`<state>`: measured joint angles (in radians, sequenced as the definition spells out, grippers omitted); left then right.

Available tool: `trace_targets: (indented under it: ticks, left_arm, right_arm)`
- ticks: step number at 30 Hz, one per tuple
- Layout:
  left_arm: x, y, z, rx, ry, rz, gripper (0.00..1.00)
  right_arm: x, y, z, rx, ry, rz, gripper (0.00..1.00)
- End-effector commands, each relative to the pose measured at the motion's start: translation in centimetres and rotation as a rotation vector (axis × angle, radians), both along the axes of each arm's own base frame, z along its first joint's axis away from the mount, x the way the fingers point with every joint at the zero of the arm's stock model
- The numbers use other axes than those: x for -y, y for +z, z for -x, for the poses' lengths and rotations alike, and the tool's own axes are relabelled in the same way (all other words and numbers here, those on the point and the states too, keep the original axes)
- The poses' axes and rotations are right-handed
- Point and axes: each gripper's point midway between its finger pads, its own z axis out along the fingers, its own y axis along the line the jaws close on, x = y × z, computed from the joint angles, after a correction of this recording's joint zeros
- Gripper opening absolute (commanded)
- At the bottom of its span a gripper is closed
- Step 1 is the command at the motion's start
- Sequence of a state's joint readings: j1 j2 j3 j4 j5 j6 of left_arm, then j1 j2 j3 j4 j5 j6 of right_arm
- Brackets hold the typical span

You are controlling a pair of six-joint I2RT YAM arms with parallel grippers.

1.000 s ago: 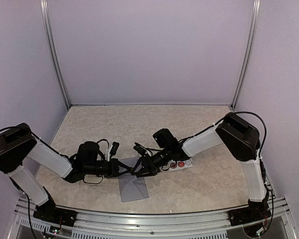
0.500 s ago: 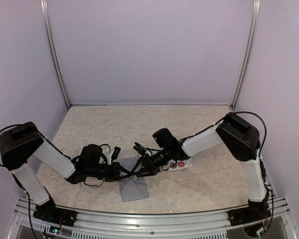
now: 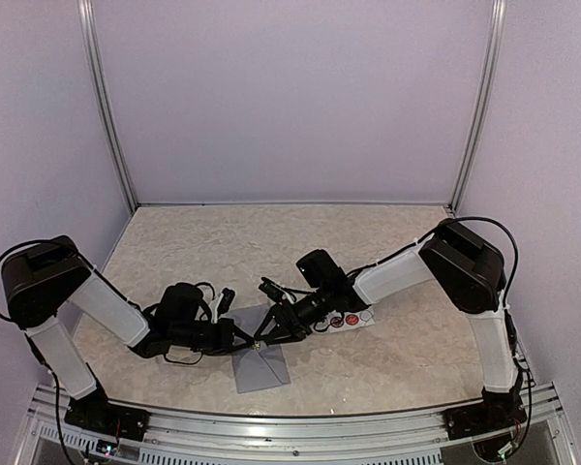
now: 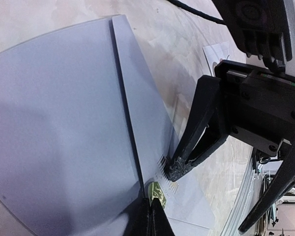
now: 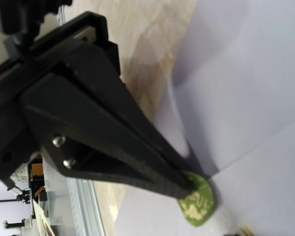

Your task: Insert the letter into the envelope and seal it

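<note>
The grey-blue envelope (image 3: 261,366) lies flat near the table's front edge, and in the left wrist view the envelope (image 4: 64,128) has its flap folded down. My left gripper (image 4: 155,209) is shut at the flap's tip, pinching the edge of a small green sticker (image 4: 158,191) that lies against the paper. In the right wrist view the green sticker (image 5: 198,200) sits at the end of the left fingers (image 5: 137,147). My right gripper (image 4: 212,197) is open, with one fingertip (image 4: 179,167) pressing on the envelope beside the sticker. The letter is hidden.
A white strip with round stickers (image 3: 350,319) lies just right of the right gripper (image 3: 279,332). The aluminium front rail (image 3: 290,421) runs close below the envelope. Both arms meet low over the table's front middle, and purple walls close in the sides.
My left arm has moved down, bringing its shut tip onto the envelope's flap. The right arm and the envelope have not moved.
</note>
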<state>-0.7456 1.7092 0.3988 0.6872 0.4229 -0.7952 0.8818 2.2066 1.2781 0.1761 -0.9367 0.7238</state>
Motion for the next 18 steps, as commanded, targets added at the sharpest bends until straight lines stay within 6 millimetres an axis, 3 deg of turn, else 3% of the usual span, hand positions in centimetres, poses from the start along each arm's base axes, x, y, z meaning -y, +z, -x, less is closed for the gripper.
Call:
trace_targets:
  ticks: [1, 6, 12, 18]
  left_arm:
    - [0.0, -0.9, -0.2, 0.019, -0.007, -0.063, 0.00]
    - [0.1, -1.5, 0.0, 0.020, -0.014, -0.101, 0.00]
    - [-0.1, -1.9, 0.0, 0.017, -0.007, -0.138, 0.00]
    - [-0.1, -1.9, 0.2, 0.020, -0.010, -0.144, 0.00]
  right_arm:
    - [0.2, -1.4, 0.2, 0.001, -0.015, 0.057, 0.61]
    - [0.0, 0.2, -0.1, 0.029, -0.017, 0.028, 0.60]
    - [-0.7, 2.6, 0.0, 0.063, -0.007, -0.034, 0.27]
    - [-1.2, 1.6, 0.3, 0.046, 0.004, -0.030, 0.07]
